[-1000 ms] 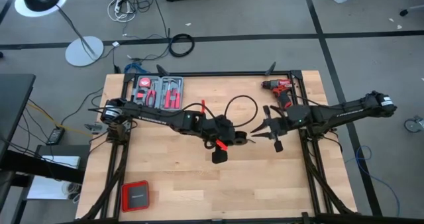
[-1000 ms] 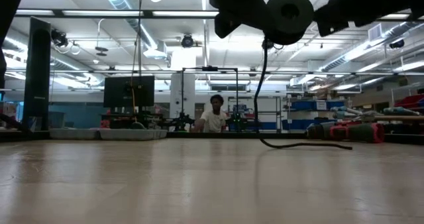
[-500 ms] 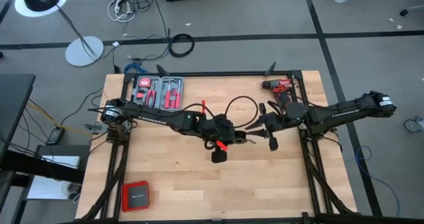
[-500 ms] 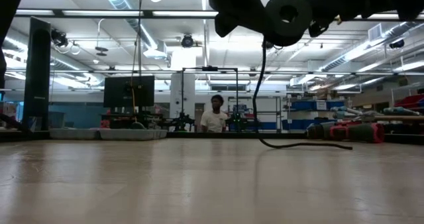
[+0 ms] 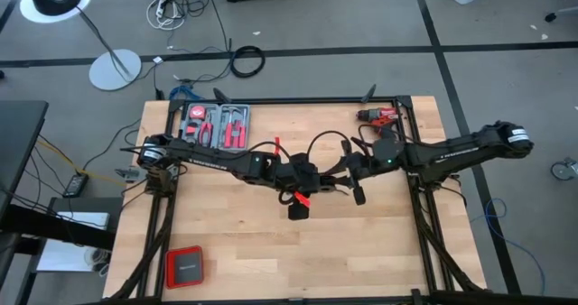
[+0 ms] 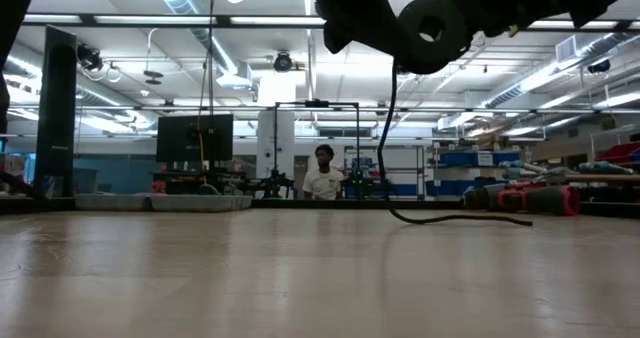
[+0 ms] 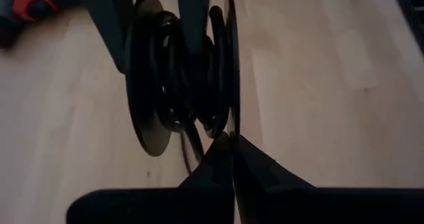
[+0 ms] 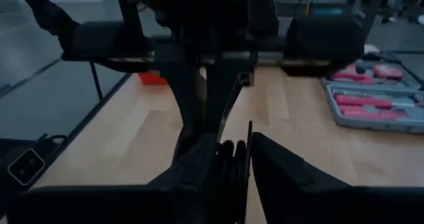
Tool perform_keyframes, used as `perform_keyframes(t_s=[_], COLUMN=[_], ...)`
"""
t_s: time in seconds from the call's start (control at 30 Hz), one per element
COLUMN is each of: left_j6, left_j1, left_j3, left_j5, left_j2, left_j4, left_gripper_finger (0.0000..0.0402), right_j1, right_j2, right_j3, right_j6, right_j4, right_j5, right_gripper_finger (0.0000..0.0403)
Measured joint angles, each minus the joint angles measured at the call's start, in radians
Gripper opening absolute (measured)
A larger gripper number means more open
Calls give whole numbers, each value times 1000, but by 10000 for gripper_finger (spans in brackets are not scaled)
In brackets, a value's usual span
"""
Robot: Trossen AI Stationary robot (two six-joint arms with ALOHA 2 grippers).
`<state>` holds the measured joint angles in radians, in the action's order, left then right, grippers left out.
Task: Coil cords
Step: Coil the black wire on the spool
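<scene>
Cord: 1 thin black cord (image 5: 327, 148) sits at the table's centre, between the 2 grippers. From above it arcs up and over from the left gripper toward the right one. From table height its free part hangs down from the grippers and trails along the wood (image 6: 455, 218).
Coiled part: in the left wrist view, several black turns (image 7: 179, 85) are bunched just ahead of the fingers.
Left gripper: (image 5: 327, 188) at mid-table, fingers pressed together with the cord coil directly ahead of their tips; I cannot tell whether cord is pinched between them.
Right gripper: (image 5: 354, 174) just beside the left gripper, at the coil. Its 2 fingers stand apart, the black turns (image 8: 228, 159) between them; contact with the turns cannot be told.
Tool case: 1 open grey case (image 5: 215, 124) at the far left of the table, holding red-handled hand tools; individual tools cannot be told apart.
Red drill: (image 5: 379, 117) at the far right, close to the cord.
Red box: 1 flat, closed box (image 5: 184, 267) at the near left corner; contents not visible.
Table: light wood top (image 5: 271, 242).
Room: 1 person (image 6: 322, 174) seated far behind the table.
</scene>
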<state>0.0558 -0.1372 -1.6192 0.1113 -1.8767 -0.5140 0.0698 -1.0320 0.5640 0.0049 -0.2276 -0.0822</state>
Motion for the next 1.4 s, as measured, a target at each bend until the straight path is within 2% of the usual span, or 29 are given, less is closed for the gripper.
perform_keyframes(t_s=[0.2, 0.37, 0.7, 0.8, 1.13, 1.4], left_j6=[-26, -26, 1, 27, 54, 73], left_j1=[-5, -5, -5, -4, -1, 0], left_j3=[1, 2, 2, 2, 0, 0], left_j5=[60, 104, 118, 127, 153, 157], left_j2=[0, 0, -1, -1, 19, 19], left_j4=[-28, -34, -36, -49, -73, -116], left_gripper_finger=[0, 0, 2, 19, 120, 131], right_j1=[-2, -2, 0, 0, 1, 10], right_j2=[-29, -28, -26, -26, -4, -3], right_j3=[5, 5, 5, 5, 3, 3], right_j6=[3, -12, -21, -24, -35, -39], right_j4=[2, 9, 20, 24, 35, 64], right_j5=[-5, 19, 42, 43, 43, 52], right_gripper_finger=[79, 16, 10, 10, 8, 7])
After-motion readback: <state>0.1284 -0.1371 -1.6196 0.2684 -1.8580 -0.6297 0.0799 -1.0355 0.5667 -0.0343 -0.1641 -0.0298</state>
